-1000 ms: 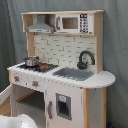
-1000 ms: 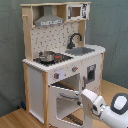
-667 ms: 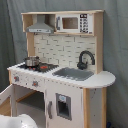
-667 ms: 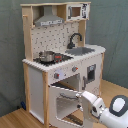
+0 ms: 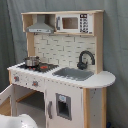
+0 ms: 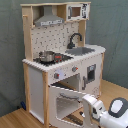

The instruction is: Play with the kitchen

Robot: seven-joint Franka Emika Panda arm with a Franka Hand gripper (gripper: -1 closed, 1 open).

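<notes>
over the last second the arm has moved down beside the swung-open oven door (image 6: pixel 67 97), and nothing else has shifted. the kitchen (image 6: pixel 62 55) stands on a wooden floor (image 6: pixel 12 120) before a grey curtain (image 5: pixel 10 35), filling the middle of both exterior views. its worktop carries the black-and-red stovetop (image 5: pixel 36 66) at one end and the grey sink (image 5: pixel 74 74) with the black faucet (image 5: pixel 84 59) toward the rounded end, under the grey hood (image 5: pixel 41 27) and a toy microwave (image 5: pixel 74 23). a small metal pot (image 6: pixel 47 55) sits on the stovetop; what is in it cannot be seen, and the sink looks bare. the oven cavity, open behind the door, shows nothing clear inside. the gripper (image 6: pixel 90 102) is just beside the door's outer edge in the second exterior view; i cannot tell how far its jaws stand apart or whether they hold the door. the step in hand looks like working the oven door. next it likely needs a steady push or pull following the door's hinge arc, taking care not to tip the cabinet.
</notes>
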